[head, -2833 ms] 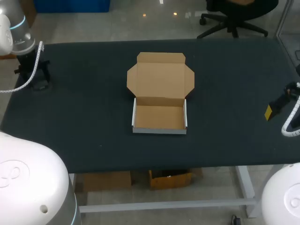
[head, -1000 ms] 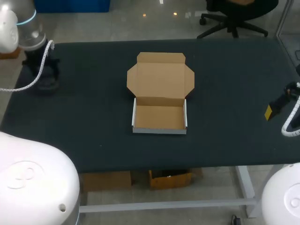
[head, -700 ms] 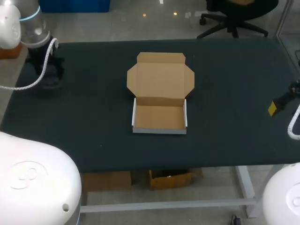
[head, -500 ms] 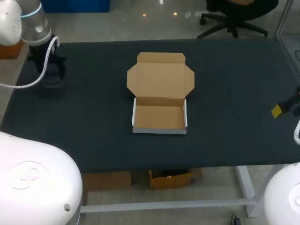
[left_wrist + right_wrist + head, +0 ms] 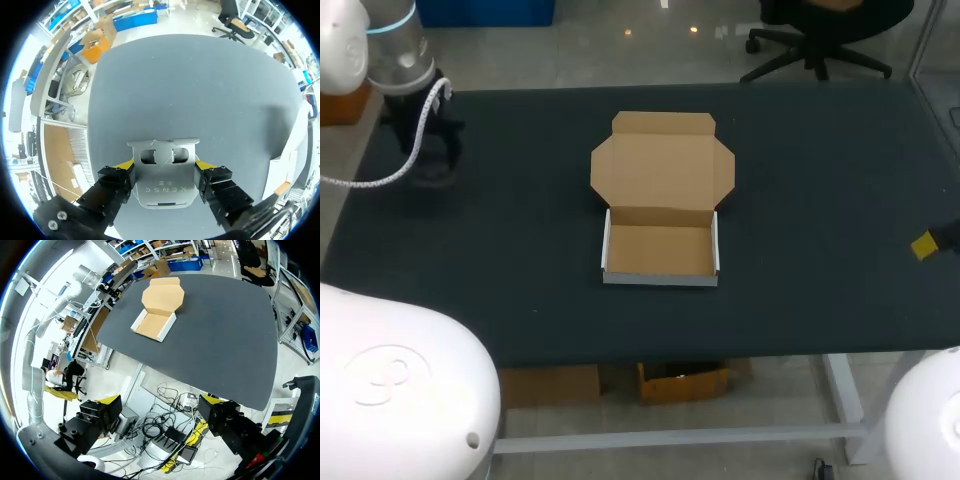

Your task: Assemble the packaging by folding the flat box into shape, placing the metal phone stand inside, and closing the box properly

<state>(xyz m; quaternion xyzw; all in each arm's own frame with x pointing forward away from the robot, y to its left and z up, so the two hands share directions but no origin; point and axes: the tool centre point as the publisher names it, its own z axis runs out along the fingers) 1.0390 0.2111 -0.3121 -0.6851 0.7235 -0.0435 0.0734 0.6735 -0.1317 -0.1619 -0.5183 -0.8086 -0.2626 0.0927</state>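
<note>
The cardboard box point(image 5: 660, 250) lies at the table's middle, its tray folded up with white outer walls and its lid point(image 5: 662, 165) flat open behind it. A silver metal phone stand point(image 5: 162, 182) sits between the yellow-tipped fingers of my left gripper point(image 5: 164, 167), which is shut on it from both sides just above the dark tabletop. In the head view that left gripper point(image 5: 422, 150) is at the table's far left corner. My right gripper point(image 5: 160, 407) stands wide open and empty, at the table's near edge by the right corner, with the box point(image 5: 157, 310) far ahead of it. Only its yellow tip point(image 5: 923, 245) shows in the head view.
The dark table point(image 5: 800, 180) carries nothing else between the box and either gripper. My left arm's white cable point(image 5: 405, 150) hangs beside its wrist.
My left arm has shifted a little right and toward the far edge with the phone stand in its grip. My right gripper has turned almost on the spot.
</note>
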